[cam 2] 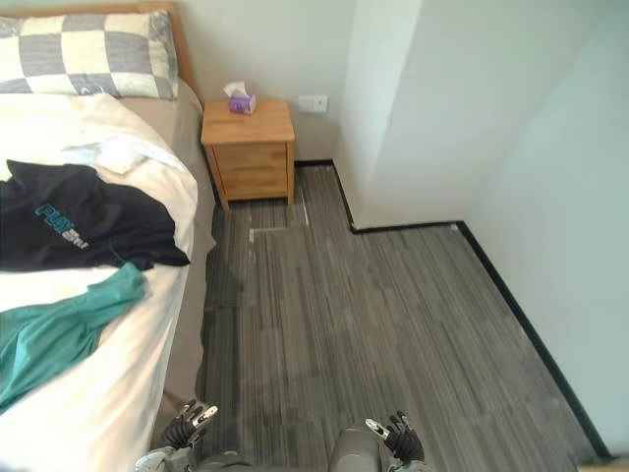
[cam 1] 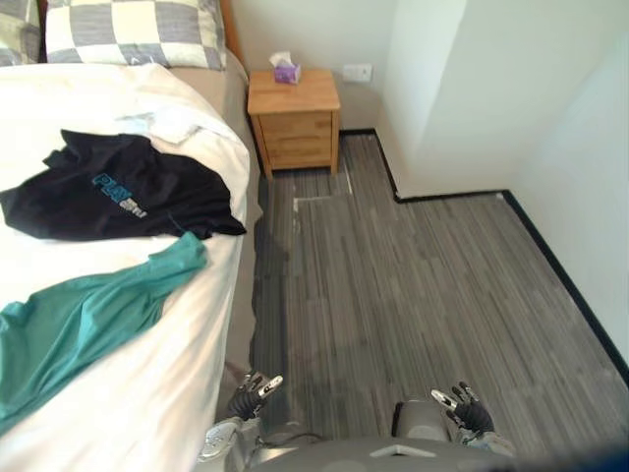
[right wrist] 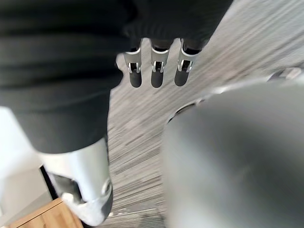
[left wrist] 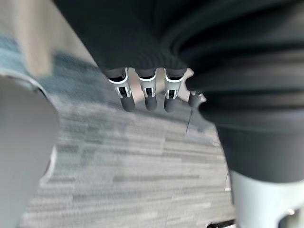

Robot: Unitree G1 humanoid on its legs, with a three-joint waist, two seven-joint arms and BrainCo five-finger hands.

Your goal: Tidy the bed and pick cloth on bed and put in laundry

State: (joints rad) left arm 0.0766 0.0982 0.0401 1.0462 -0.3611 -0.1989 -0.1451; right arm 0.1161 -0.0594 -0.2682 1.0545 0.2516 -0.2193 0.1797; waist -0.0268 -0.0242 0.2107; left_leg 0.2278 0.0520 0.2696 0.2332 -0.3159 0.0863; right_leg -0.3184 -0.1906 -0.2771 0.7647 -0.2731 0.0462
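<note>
Black T-shirt (cam 1: 123, 187) spread on the white bed (cam 1: 167, 374) at left, teal garment (cam 1: 88, 315) just nearer on it, left robot hand (cam 1: 254, 391) and right robot hand (cam 1: 467, 408) near, over grey floor (cam 1: 423, 295), fingers loosely straight, empty, wooden nightstand (cam 1: 295, 123) far.

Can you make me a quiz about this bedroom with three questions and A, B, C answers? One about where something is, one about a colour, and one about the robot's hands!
1. Where is the tissue box?
A. on the pillow
B. on the wooden nightstand
C. on the floor

2. A black shirt lies on the bed. What colour is the shirt beside it?
A. teal
B. red
C. yellow

3. What are the left hand and right hand doing?
A. holding a shirt
B. open, holding nothing
C. squeezing a sock

Answers:
1 B: the box stands on the nightstand's top.
2 A: the teal shirt lies spread on the white sheet.
3 B: each wrist view shows straight fingers with nothing in them.
</note>
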